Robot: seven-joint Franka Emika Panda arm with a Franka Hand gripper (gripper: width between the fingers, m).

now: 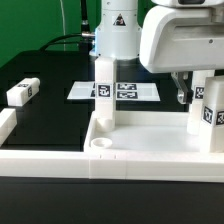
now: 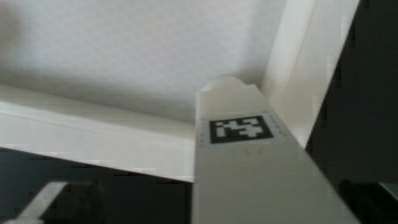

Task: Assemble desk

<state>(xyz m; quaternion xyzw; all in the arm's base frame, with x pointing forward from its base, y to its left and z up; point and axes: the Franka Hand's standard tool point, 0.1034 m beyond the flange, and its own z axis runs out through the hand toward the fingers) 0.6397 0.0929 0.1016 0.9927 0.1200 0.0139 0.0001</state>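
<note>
Gripper (image 1: 186,96) jaws wide open, nothing held, over tabletop (image 1: 55,140) beside upright leg (image 1: 210,108). Second leg (image 1: 105,95) upright; loose leg (image 1: 22,92) lies well apart.

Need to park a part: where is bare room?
Bare black table lies between the loose leg and the marker board. The tabletop floor is free between the upright leg at its corner and the upright leg beside the claw, where it gets crowded.

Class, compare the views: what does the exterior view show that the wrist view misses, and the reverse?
Exterior only: the marker board, a loose leg lying on the table, a round corner socket. Wrist only: one leg's tag close up. Both: the tabletop and a tagged standing leg.
</note>
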